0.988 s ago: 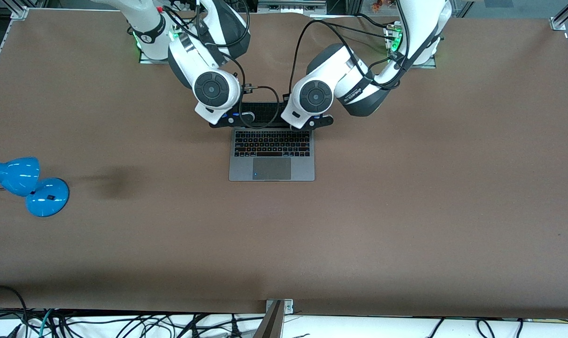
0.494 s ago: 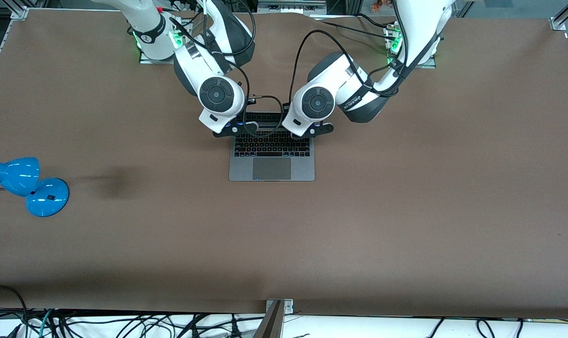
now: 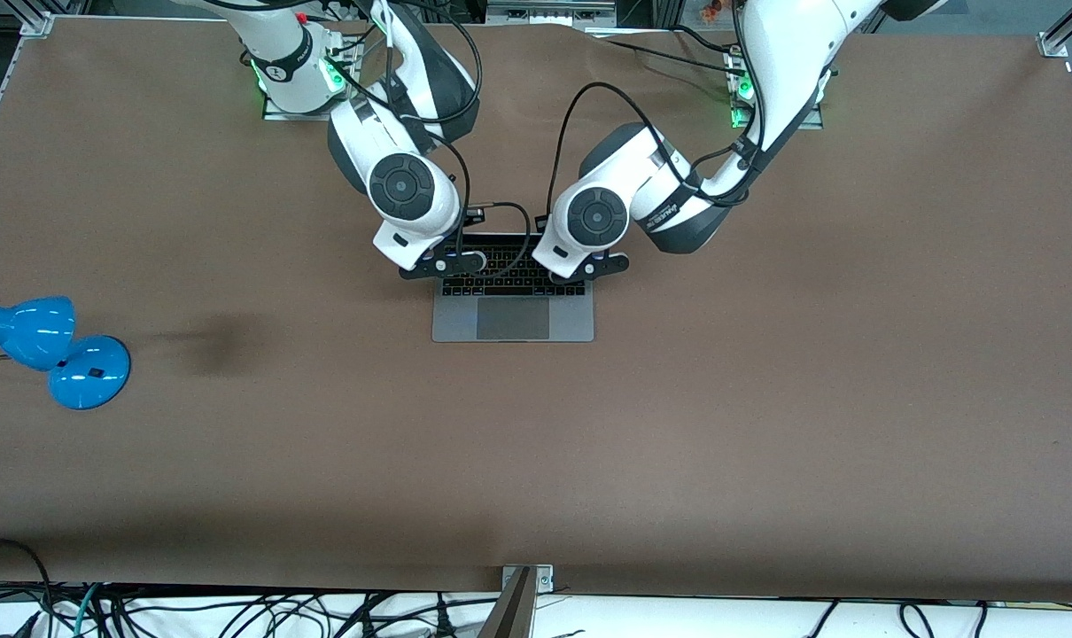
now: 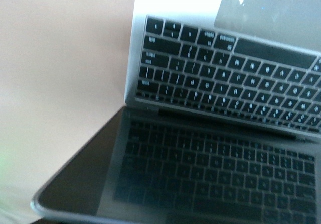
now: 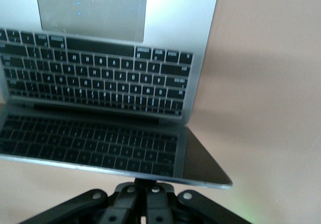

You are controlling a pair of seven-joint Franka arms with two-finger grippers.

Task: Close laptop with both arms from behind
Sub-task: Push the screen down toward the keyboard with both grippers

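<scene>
One laptop (image 3: 512, 306) lies on the brown table (image 3: 766, 399), about midway between the two arms' ends and closer to the arm bases than to the front camera. Its lid is tilted partway down over the keyboard: in both wrist views the dark screen mirrors the keys.

Two claws work at it. The right claw (image 3: 443, 263) is over the lid's corner toward the right arm's end. In the right wrist view its fingers (image 5: 150, 196) appear pressed together against the lid's edge, though the contact itself is hard to make out. The left claw (image 3: 594, 265) is over the lid's other corner. Its fingers do not show in any view, so I cannot tell whether they are spread or pressed together.

One blue desk lamp (image 3: 49, 347) stands well apart at the right arm's end of the table.
</scene>
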